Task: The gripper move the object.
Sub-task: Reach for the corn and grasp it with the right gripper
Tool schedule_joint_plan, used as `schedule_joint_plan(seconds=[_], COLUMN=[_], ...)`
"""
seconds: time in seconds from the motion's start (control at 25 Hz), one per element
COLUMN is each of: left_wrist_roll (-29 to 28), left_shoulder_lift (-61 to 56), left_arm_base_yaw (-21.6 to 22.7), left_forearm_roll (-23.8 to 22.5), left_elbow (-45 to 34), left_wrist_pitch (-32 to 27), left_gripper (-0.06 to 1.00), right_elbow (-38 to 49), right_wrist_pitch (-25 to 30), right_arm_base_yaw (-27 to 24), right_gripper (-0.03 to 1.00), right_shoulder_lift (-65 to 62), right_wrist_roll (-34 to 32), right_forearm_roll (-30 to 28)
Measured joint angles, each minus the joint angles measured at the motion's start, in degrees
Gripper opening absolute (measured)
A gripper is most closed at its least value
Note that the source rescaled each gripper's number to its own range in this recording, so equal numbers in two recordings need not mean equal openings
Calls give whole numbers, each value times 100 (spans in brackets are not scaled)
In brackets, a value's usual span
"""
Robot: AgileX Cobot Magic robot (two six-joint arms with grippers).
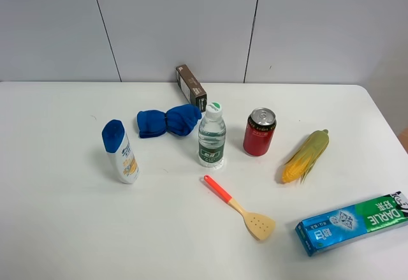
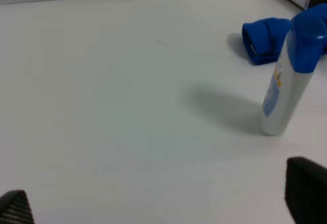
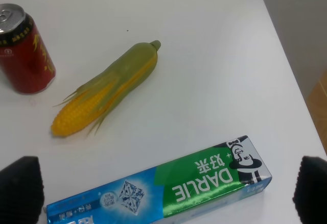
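The ear of corn (image 1: 306,156) lies on the white table at the right, yellow kernels toward the front, green husk tip toward the back. In the right wrist view the corn (image 3: 104,90) lies beyond the toothpaste box. My right gripper (image 3: 166,193) is open, its dark fingertips (image 3: 20,188) at the picture's lower corners, above the box and apart from the corn. My left gripper (image 2: 161,203) is open and empty, its fingertips (image 2: 306,188) near the shampoo bottle. Neither arm shows in the exterior high view.
A red can (image 1: 259,132) stands left of the corn. A green and blue toothpaste box (image 1: 352,222) lies in front of it. An orange-handled spatula (image 1: 240,208), a water bottle (image 1: 211,135), a blue cloth (image 1: 169,120), a white shampoo bottle (image 1: 120,151) and a brown box (image 1: 190,87) lie further left.
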State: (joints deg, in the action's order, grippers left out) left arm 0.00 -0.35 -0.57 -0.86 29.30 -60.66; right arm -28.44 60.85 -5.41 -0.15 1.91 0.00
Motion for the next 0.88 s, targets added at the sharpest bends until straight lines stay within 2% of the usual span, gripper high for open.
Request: schedule_joint_plan(seconds=[0.52, 0.68, 0.88], left_wrist_roll=[0, 0, 0], left_shoulder_lift=[0, 0, 0], left_arm_base_yaw=[0, 0, 0], left_forearm_roll=[0, 0, 0], left_elbow=[0, 0, 0], left_wrist_pitch=[0, 0, 0], left_gripper=[100, 100, 100], right_elbow=[5, 5, -286], right_wrist_pitch=[0, 0, -1], right_arm_base_yaw=[0, 0, 0], right_gripper=[100, 100, 100], right_shoulder_lift=[115, 797, 2141], right_wrist_roll=[131, 348, 1005], right_forearm_roll=[96, 107, 204])
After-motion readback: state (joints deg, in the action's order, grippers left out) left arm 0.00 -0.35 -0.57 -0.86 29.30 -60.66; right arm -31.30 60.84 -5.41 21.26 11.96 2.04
